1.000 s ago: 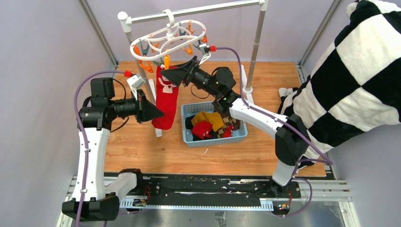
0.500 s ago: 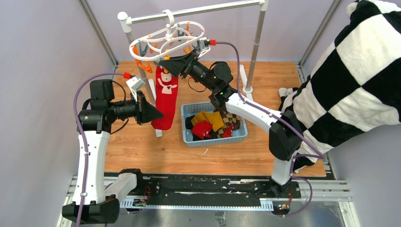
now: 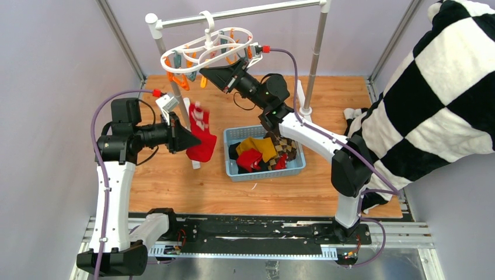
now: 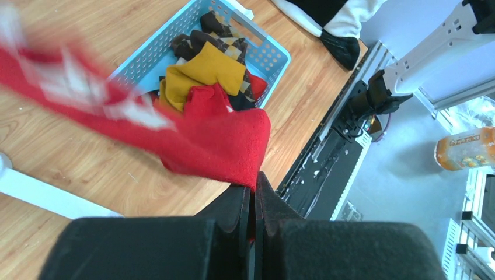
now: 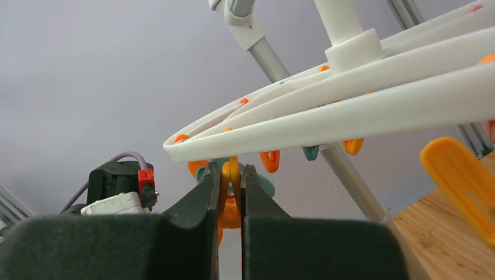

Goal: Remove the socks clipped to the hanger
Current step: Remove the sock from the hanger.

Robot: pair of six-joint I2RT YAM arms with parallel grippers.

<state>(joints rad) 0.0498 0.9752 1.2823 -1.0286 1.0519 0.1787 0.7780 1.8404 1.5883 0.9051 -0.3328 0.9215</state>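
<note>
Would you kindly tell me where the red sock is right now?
The red sock hangs left of centre in the top external view, pinched by the left gripper, left of the blue basket and below the hanger, apart from its pegs.

One hanger (image 3: 209, 42), one basket (image 3: 265, 170), one blanket (image 3: 449, 87), one dangling red sock (image 3: 202, 139).
</note>
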